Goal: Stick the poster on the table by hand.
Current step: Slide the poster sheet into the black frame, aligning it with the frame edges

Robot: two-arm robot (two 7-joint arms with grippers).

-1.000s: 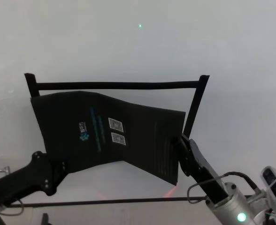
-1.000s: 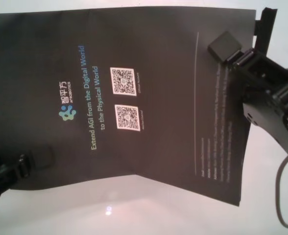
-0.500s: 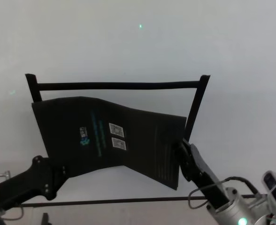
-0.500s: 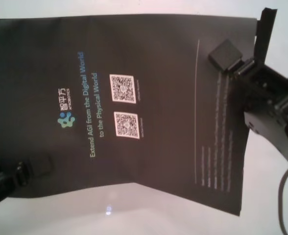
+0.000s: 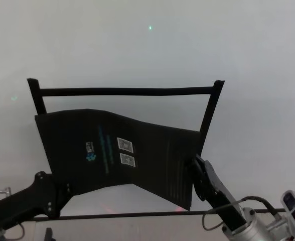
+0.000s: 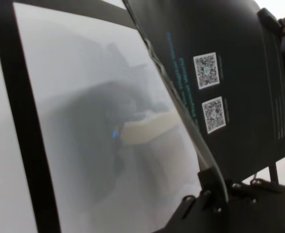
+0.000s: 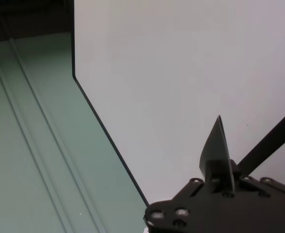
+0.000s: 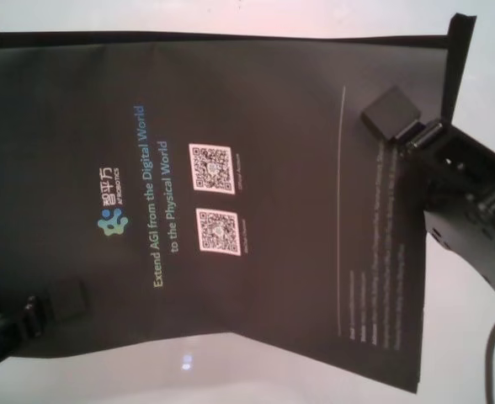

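Observation:
The black poster (image 5: 120, 150), with two white QR codes and a blue-green logo, hangs buckled above the white table (image 5: 137, 45), held at both side edges. My left gripper (image 5: 64, 188) is shut on its lower left corner. My right gripper (image 5: 193, 164) is shut on its right edge. In the chest view the poster (image 8: 256, 109) fills most of the frame, with the left gripper (image 8: 58, 300) and the right gripper (image 8: 395, 118) pinching it. In the left wrist view the poster (image 6: 225, 53) is seen at a slant above the left gripper (image 6: 214, 191). Only a thin edge of the poster (image 7: 215, 145) shows in the right wrist view.
Thin black tape strips mark a frame on the table: a far strip (image 5: 127, 92), a left strip and a right strip. The table's edge (image 7: 101, 128) and a green floor (image 7: 31, 145) show in the right wrist view.
Both grippers have drawn the poster toward me. Its far edge now lies farther from the far tape strip and it sits lower in the chest view.

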